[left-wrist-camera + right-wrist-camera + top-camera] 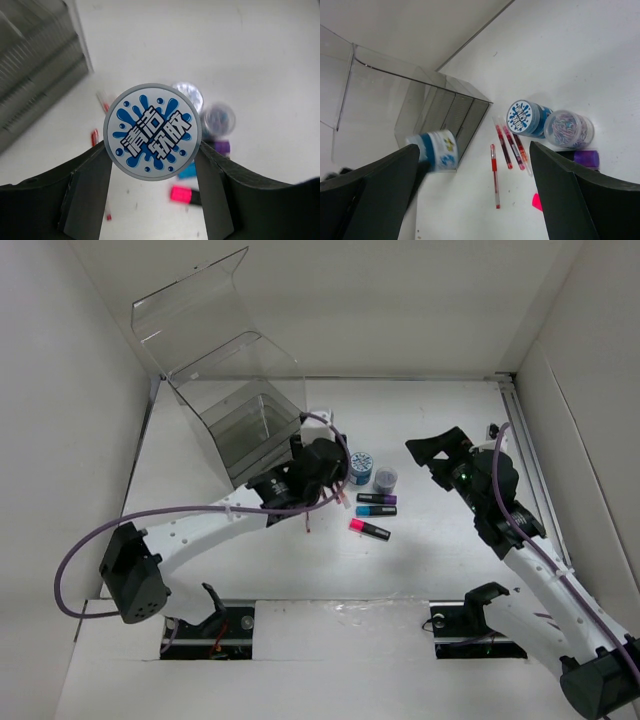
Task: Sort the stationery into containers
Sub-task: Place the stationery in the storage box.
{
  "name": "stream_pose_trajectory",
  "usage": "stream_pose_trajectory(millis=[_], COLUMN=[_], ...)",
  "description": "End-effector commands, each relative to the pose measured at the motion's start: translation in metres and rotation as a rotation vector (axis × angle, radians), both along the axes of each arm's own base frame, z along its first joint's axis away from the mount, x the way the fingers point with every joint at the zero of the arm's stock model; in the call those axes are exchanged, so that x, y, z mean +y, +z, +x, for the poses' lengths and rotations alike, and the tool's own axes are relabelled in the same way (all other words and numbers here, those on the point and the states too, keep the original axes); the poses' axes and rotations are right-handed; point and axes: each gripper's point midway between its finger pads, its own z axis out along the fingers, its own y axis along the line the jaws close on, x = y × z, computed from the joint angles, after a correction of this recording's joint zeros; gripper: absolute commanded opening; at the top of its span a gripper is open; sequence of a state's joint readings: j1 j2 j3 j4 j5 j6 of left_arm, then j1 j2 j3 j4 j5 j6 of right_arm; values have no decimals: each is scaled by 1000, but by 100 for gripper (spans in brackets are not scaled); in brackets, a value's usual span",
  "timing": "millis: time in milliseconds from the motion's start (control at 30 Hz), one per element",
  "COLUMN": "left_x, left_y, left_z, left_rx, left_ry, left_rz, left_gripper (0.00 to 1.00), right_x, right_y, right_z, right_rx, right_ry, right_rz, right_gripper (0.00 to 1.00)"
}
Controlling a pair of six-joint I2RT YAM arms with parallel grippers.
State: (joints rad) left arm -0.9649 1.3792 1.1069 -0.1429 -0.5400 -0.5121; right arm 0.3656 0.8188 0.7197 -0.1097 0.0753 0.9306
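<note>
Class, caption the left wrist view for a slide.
Left gripper holds a blue-splash-lidded tub above markers and red pens.

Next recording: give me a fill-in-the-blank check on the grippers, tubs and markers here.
1. The left gripper is shut on a tub whose lid is printed white and ___.
2. The right gripper hangs ___, holding nothing.
3. ___ other tubs stand on the table.
4. The marker nearest the arm bases has a ___ cap.
Missing words: blue; open; two; pink.
</note>
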Motion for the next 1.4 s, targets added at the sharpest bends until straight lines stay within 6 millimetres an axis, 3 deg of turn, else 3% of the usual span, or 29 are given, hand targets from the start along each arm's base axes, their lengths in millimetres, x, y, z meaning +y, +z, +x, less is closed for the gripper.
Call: stream_pose_trajectory(millis=[0,33,133,333,433,567,633,933,1133,1367], left_x=[28,44,63,86,93,118,127,140,143,144], left_y=[91,93,120,138,128,119,104,61,43,49], left_z=[42,57,91,126,141,158,169,181,183,173], left_rx=[-200,-217,-281,-334,-320,-316,-287,-233,-202,-199], left_ry=[165,234,347,464,505,576,582,637,643,629], left_rz=[-126,-96,-74,-19,40,60,62,117,127,93], left_gripper=[35,35,35,35,35,35,35,40,69,78], right_x=[4,4,4,6,5,5,5,5,6,6], right_y=[13,13,17,20,20,23,23,23,22,20], right_z=[2,2,1,-3,-3,-4,-4,-4,-2,-1], right_rx=[-56,-56,-66,-78,-80,-89,-89,-89,-89,-80], right_ry=[28,28,28,37,39,39,39,39,39,39], right_rz=[10,10,14,18,10,13,13,13,13,10], right_gripper=[98,98,98,98,98,98,98,98,98,98])
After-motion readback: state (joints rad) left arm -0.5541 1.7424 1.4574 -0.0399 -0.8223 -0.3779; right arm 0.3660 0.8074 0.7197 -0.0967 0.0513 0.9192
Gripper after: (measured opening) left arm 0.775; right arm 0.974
